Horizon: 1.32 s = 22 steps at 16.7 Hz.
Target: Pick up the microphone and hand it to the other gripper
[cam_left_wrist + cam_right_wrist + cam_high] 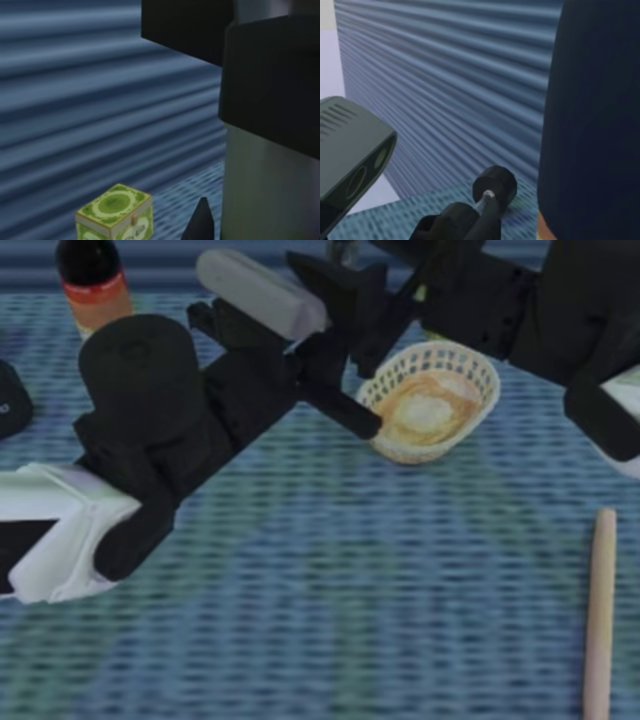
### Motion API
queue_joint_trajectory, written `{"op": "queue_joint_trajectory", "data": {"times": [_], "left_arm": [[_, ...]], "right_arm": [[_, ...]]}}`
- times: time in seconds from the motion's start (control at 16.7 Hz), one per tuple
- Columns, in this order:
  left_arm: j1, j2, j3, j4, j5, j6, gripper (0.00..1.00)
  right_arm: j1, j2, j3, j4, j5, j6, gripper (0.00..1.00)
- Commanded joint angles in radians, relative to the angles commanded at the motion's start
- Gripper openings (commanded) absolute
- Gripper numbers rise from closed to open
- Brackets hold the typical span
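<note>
One microphone (262, 292); two claws

L hand (300, 335) meets R hand (375, 315)

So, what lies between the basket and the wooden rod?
Nothing. In the top view, only bare blue table lies between the basket and the rod.
</note>
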Motion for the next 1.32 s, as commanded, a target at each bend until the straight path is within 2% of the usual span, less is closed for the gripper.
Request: {"op": "queue_joint_trajectory", "data": {"times": [0.42,0.96,1.32], "left_arm": [[0.000,0.000,0.000,0.000,0.000,0.000,0.00],[0.000,0.000,0.000,0.000,0.000,0.000,0.00],[0.000,0.000,0.000,0.000,0.000,0.000,0.45]], "right_arm": [[0.000,0.000,0.000,0.000,0.000,0.000,0.02],[0.000,0.000,0.000,0.000,0.000,0.000,0.00],[0.000,0.000,0.000,0.000,0.000,0.000,0.00]]}}
